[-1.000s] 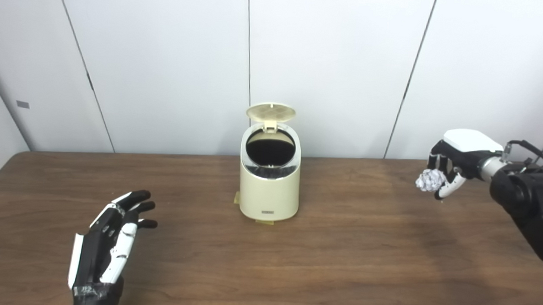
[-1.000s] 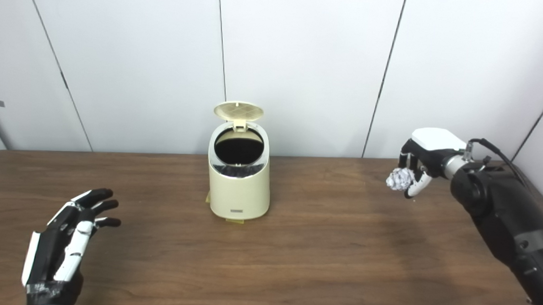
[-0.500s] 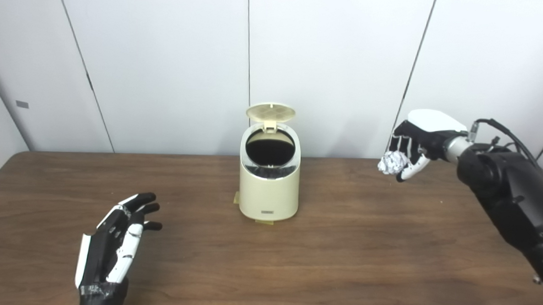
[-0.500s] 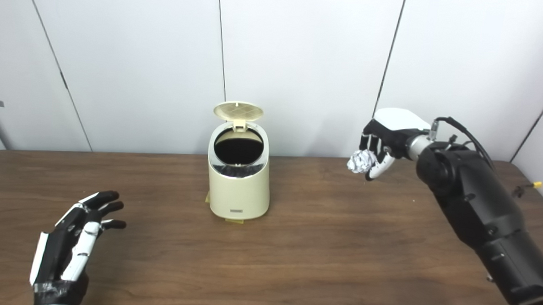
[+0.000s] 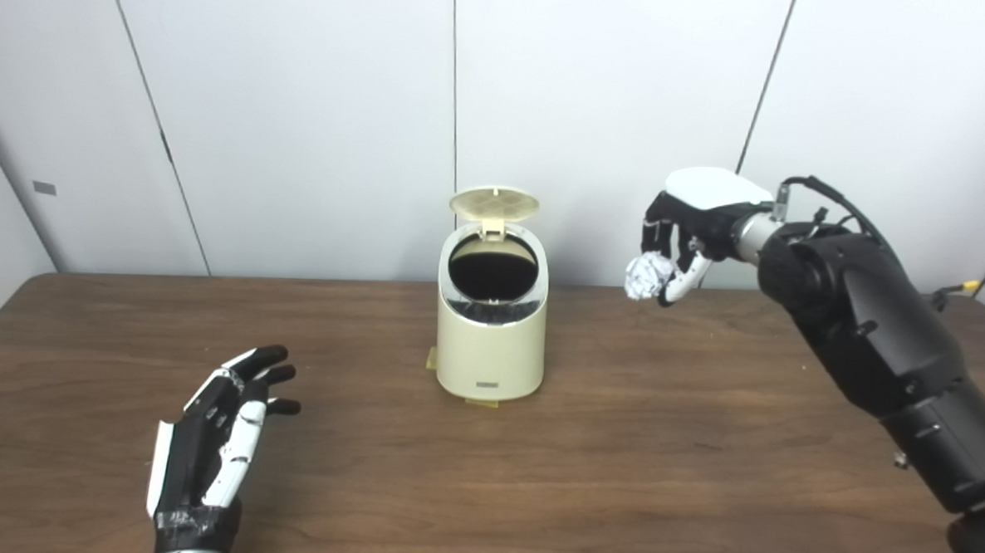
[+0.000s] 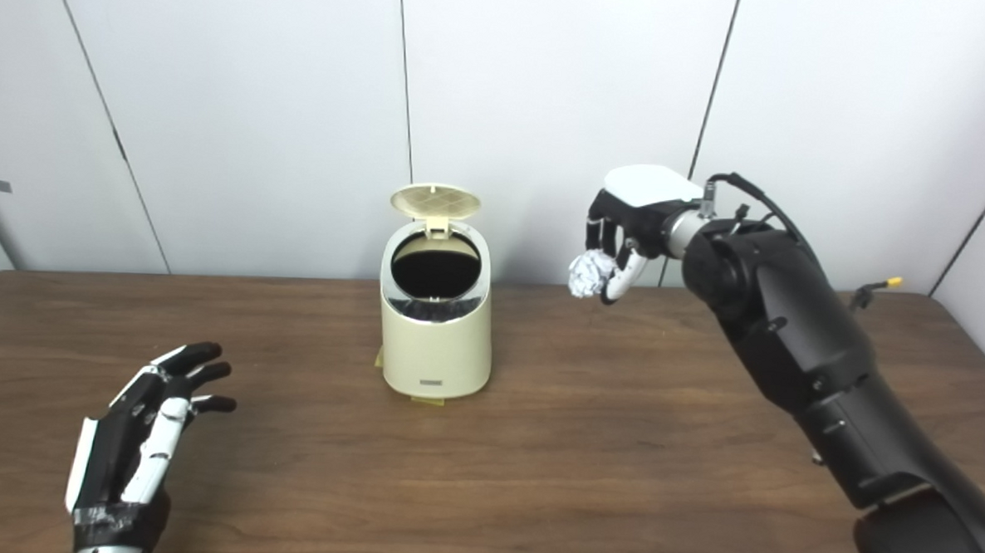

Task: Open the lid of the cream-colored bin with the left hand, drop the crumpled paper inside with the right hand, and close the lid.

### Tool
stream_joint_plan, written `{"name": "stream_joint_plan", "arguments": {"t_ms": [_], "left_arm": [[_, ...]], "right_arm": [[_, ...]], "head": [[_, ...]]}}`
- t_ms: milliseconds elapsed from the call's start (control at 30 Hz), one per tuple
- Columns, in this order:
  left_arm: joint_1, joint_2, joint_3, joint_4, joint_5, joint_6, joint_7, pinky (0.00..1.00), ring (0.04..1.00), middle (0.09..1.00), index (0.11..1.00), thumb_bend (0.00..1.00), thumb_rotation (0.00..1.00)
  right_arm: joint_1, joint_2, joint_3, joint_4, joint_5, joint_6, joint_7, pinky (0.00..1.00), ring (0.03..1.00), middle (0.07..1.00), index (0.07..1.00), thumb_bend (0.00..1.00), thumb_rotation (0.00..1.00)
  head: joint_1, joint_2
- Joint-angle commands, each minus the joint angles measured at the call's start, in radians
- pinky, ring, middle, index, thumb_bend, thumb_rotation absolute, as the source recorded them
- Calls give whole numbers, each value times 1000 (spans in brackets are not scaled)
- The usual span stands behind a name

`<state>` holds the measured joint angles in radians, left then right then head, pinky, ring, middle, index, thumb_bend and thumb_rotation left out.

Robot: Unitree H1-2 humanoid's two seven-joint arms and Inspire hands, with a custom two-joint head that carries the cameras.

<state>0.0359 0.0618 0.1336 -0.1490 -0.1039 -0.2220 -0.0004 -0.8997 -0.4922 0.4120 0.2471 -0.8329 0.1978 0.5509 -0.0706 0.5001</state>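
Right hand (image 5: 694,227) pinches the crumpled paper (image 5: 647,277) beneath its fingers, apparently right of the bin (image 5: 491,326), lid (image 5: 494,203) up; left hand (image 5: 215,431) spread, near the table's (image 5: 617,465) front edge.

The right hand (image 5: 684,235) is raised, its white back turned upward and its fingers (image 5: 659,238) curled down and closed around the crumpled paper (image 5: 647,277), which sits beneath the fingertips with the thumb against its near side. The black right arm (image 5: 868,334) stretches up to it from the lower right. The left hand (image 5: 213,439) is low, holding nothing, its fingers spread and pointing forward.
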Motion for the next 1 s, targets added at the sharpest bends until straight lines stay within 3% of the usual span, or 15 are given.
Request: {"name": "stream_joint_plan", "arguments": {"t_ms": [0,800,967], "left_arm": [[-33,-3,-3,-15,10,-47,5,579,742,777,737,398,536],[-36,-8,3,10,5,-74,7,587,747,778,743,399,546],[-47,-6,2,26,11,-77,8,582,747,778,744,408,546]], "right_arm": [[-80,-7,-21,-39,4,7,-1,350,434,517,481,519,0],[-105,29,-43,-74,32,-5,-7,214,381,446,505,518,0],[-111,27,-52,-74,54,-38,-23,210,381,444,504,518,0]], "head": [[1,-1],[0,-18],[1,-26]]}}
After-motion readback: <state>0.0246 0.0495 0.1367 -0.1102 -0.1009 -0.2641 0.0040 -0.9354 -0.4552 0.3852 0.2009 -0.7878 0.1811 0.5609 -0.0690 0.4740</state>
